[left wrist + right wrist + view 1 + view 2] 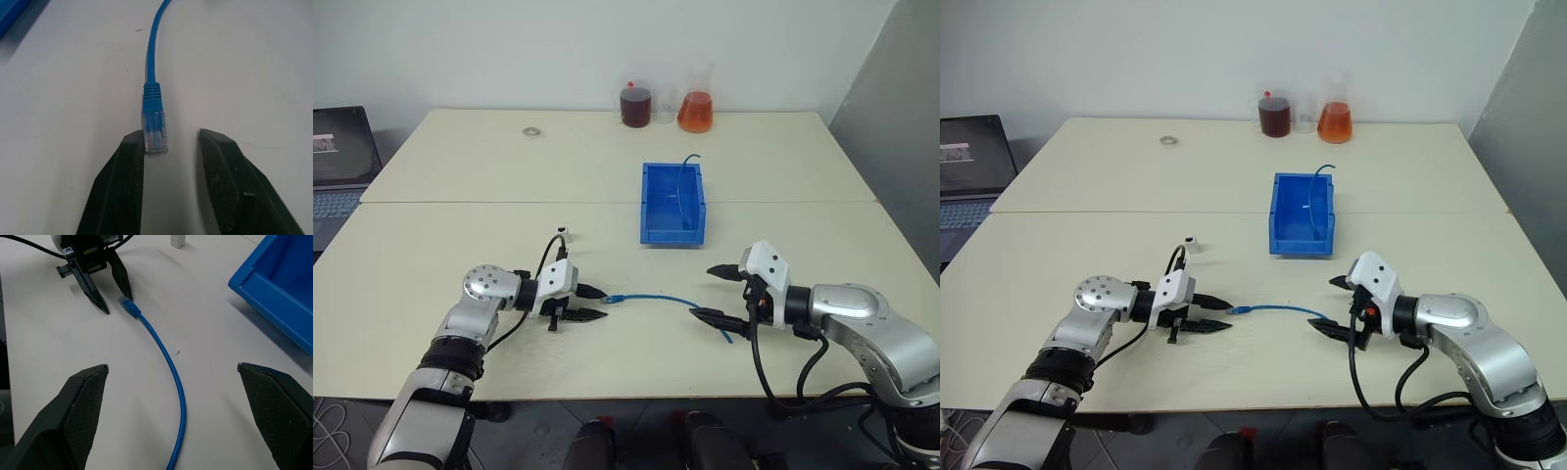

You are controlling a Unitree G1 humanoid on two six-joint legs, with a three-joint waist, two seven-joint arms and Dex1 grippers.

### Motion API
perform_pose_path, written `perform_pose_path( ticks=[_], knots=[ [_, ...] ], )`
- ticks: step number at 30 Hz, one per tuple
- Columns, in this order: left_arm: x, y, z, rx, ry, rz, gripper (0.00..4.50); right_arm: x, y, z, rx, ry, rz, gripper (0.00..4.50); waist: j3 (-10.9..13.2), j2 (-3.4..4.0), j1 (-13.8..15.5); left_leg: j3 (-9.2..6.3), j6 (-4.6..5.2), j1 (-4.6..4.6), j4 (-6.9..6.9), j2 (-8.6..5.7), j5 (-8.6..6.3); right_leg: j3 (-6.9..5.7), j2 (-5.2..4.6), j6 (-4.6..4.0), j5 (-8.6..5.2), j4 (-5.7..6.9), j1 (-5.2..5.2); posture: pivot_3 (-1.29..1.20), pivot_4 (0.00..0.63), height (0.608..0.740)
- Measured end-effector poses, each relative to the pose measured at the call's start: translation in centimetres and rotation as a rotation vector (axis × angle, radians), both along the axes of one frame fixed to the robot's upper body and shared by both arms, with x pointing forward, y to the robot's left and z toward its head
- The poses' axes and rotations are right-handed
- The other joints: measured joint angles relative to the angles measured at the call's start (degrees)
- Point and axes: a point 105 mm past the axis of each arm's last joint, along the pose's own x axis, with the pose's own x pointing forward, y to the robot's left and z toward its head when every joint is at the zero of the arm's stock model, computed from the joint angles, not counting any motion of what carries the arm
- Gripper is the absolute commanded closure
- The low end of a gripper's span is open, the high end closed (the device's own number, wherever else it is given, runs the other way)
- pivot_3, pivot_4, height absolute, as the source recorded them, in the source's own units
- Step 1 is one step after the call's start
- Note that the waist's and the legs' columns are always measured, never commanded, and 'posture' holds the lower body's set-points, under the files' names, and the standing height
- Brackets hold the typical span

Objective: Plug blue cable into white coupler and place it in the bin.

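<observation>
a lab or test room, by the look of it. two plain cream tables [607,166] stand pushed together against a bare white wall. at twelve o'clock on the far edge stand glass flasks: one with dark red liquid [635,105], one with orange liquid [695,112], and a clear beaker [665,104] between them. at ten o'clock a laptop [342,157] sits open on a side desk. a blue plastic parts bin [673,203] sits mid-table, a network cable [656,298] at six o'clock.
</observation>
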Motion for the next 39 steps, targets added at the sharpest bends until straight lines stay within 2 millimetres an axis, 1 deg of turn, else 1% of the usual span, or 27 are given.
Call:
perform_pose_path(
  ticks=[3,4,6,14,17,18,19,21,23,24,25,27,28,29,30,31,32,33,34,35,36,37,39],
  knots=[
    [0.0,0.0,0.0,-0.001,-0.002,0.002,3.97,0.0,-0.1,-0.2,0.001,0.007,-0.009,0.00,0.00,0.00,0.00,-0.01,0.00,0.01,0.00,0.00,0.00,-0.01,0.00,0.00,0.00,0.01,0.02,0.00,0.150,0.740],
    [0.1,-0.1,-0.1,-0.004,-0.004,0.007,4.24,-0.1,-0.1,-0.6,-0.001,0.015,-0.019,0.00,-0.01,0.00,0.01,-0.01,0.00,0.01,0.01,0.00,0.00,0.00,0.00,0.01,0.00,0.01,0.02,0.00,0.150,0.740],
    [0.2,-0.2,-0.1,-0.009,-0.007,0.013,4.25,-0.2,-0.2,-0.8,-0.003,0.024,-0.025,0.00,-0.02,0.01,0.13,0.00,0.00,0.01,0.02,0.00,0.00,0.01,0.00,0.02,0.01,0.01,0.03,0.00,0.150,0.740],
    [0.4,-0.6,-0.1,-0.028,0.006,0.038,4.25,-0.1,-0.2,-0.9,-0.005,0.019,-0.038,0.00,-0.02,0.01,0.72,0.00,0.00,0.01,0.03,0.00,0.00,0.01,0.00,0.04,0.00,0.00,0.03,0.00,0.150,0.740],
    [0.8,-0.7,0.3,-0.067,0.102,0.114,4.25,-0.2,-0.1,-0.7,0.001,0.018,-0.034,0.00,-0.02,0.01,0.74,-0.01,0.00,-0.02,0.03,0.00,0.00,0.00,0.01,0.05,0.00,0.00,0.02,0.00,0.150,0.740],
    [0.8,-0.4,0.7,-0.100,0.169,0.167,4.25,-0.3,0.0,-0.5,0.010,0.019,-0.027,0.00,-0.01,-0.01,0.69,-0.03,0.00,-0.05,0.02,0.01,0.00,-0.01,0.01,0.04,0.00,0.00,-0.02,0.00,0.150,0.740],
    [0.8,-0.3,1.0,-0.123,0.197,0.196,4.25,-0.4,0.0,-0.4,0.015,0.020,-0.026,0.00,0.00,-0.02,0.65,-0.04,0.00,-0.09,0.02,0.01,0.00,-0.02,0.02,0.04,0.00,0.00,-0.04,0.00,0.150,0.740],
    [1.1,-0.4,2.6,-0.207,0.267,0.272,4.25,-0.7,-0.2,0.0,0.026,0.022,-0.030,0.00,0.01,-0.03,0.66,-0.07,0.00,-0.12,0.02,0.02,0.00,-0.04,0.02,0.03,-0.01,0.00,-0.05,0.00,0.150,0.740],
    [1.4,-0.9,4.6,-0.311,0.307,0.334,4.25,-1.0,-0.2,0.5,0.053,0.038,-0.023,0.00,0.02,-0.03,0.71,-0.09,0.00,-0.14,0.02,0.02,0.00,-0.04,0.00,0.03,-0.01,-0.02,-0.05,0.00,0.150,0.740],
    [1.3,-1.9,6.0,-0.379,0.315,0.340,4.25,-1.4,0.0,0.9,0.076,0.052,-0.014,0.00,0.02,-0.04,0.75,-0.08,0.00,-0.14,0.02,0.02,0.00,-0.04,-0.01,0.03,-0.01,-0.03,-0.04,0.00,0.150,0.740],
    [1.2,-2.5,6.8,-0.420,0.325,0.337,4.25,-1.5,0.1,1.2,0.103,0.065,-0.015,0.00,0.03,-0.05,0.78,-0.09,0.00,-0.15,0.02,0.02,0.00,-0.04,-0.01,0.04,-0.01,-0.04,-0.04,0.00,0.150,0.740],
    [0.2,-5.1,9.5,-0.541,0.364,0.285,4.25,-1.5,0.8,2.3,0.212,0.105,-0.016,0.00,0.04,-0.08,0.82,-0.09,-0.01,-0.15,0.03,0.01,0.00,-0.03,-0.03,0.04,0.00,-0.03,-0.03,0.00,0.150,0.740],
    [-0.2,-5.9,10.4,-0.574,0.377,0.261,4.25,-1.4,1.0,2.9,0.244,0.112,-0.019,0.00,0.04,-0.08,0.82,-0.09,-0.01,-0.12,0.03,0.01,0.00,-0.03,-0.03,0.04,0.00,-0.01,-0.03,0.00,0.150,0.740],
    [-0.3,-6.3,11.2,-0.596,0.383,0.251,4.25,-1.3,1.1,3.3,0.265,0.115,-0.024,0.00,0.04,-0.08,0.82,-0.10,-0.01,-0.12,0.03,0.01,0.00,-0.04,-0.02,0.04,0.00,-0.01,-0.03,0.00,0.150,0.740],
    [-0.4,-6.3,11.5,-0.607,0.388,0.251,4.25,-1.2,1.1,3.5,0.275,0.118,-0.026,0.00,0.04,-0.08,0.80,-0.10,-0.01,-0.11,0.03,0.01,0.00,-0.04,-0.02,0.04,0.00,-0.01,-0.03,0.00,0.150,0.740],
    [-0.3,-6.5,12.7,-0.641,0.397,0.251,4.25,-0.8,1.1,4.2,0.319,0.126,-0.045,0.00,0.04,-0.08,0.66,-0.09,-0.01,-0.06,0.01,0.02,0.00,-0.03,0.00,0.03,0.00,0.00,-0.03,0.00,0.150,0.740],
    [-0.2,-6.5,13.2,-0.659,0.399,0.252,4.25,-0.6,1.1,4.5,0.343,0.128,-0.053,0.00,0.04,-0.09,0.58,-0.09,-0.01,-0.07,0.01,0.03,0.01,-0.02,0.01,0.03,0.00,0.01,-0.03,0.00,0.150,0.740],
    [-0.1,-6.8,14.6,-0.699,0.402,0.242,4.25,0.0,1.3,5.5,0.406,0.138,-0.067,0.00,0.05,-0.09,0.48,-0.08,-0.01,-0.06,0.02,0.03,0.01,-0.02,0.02,0.03,0.00,0.01,-0.03,0.00,0.150,0.740],
    [-0.2,-6.9,15.4,-0.715,0.399,0.228,4.25,0.3,1.4,6.1,0.437,0.135,-0.067,0.00,0.05,-0.09,0.48,-0.08,-0.01,-0.06,0.01,0.03,0.01,-0.02,0.02,0.03,0.01,0.01,-0.03,0.00,0.150,0.740],
    [-0.2,-7.0,15.7,-0.721,0.400,0.223,4.25,0.4,1.5,6.4,0.450,0.138,-0.066,0.00,0.05,-0.09,0.49,-0.08,-0.01,-0.07,0.01,0.02,0.01,-0.02,0.02,0.02,0.01,0.01,-0.03,0.00,0.150,0.740],
    [-0.3,-7.0,16.2,-0.737,0.411,0.218,4.25,0.7,1.5,7.0,0.497,0.151,-0.068,0.00,0.05,-0.09,0.47,-0.06,-0.02,-0.07,0.00,0.02,0.01,0.00,0.01,-0.18,0.12,-0.01,-0.03,0.00,0.150,0.740],
    [-0.5,-7.3,16.6,-0.744,0.432,0.200,4.25,1.2,1.5,7.9,0.565,0.180,-0.067,0.00,0.05,-0.09,0.48,-0.06,-0.01,-0.10,0.01,0.00,0.01,0.00,0.00,-0.24,0.16,-0.02,-0.05,0.00,0.150,0.740],
    [-1.1,-7.8,17.3,-0.751,0.467,0.149,4.25,1.9,1.4,9.7,0.648,0.205,-0.047,0.00,0.06,-0.08,0.48,-0.03,-0.02,-0.12,0.00,-0.03,0.01,0.01,-0.03,-0.25,0.16,-0.03,-0.06,0.00,0.150,0.740]
  ],
)
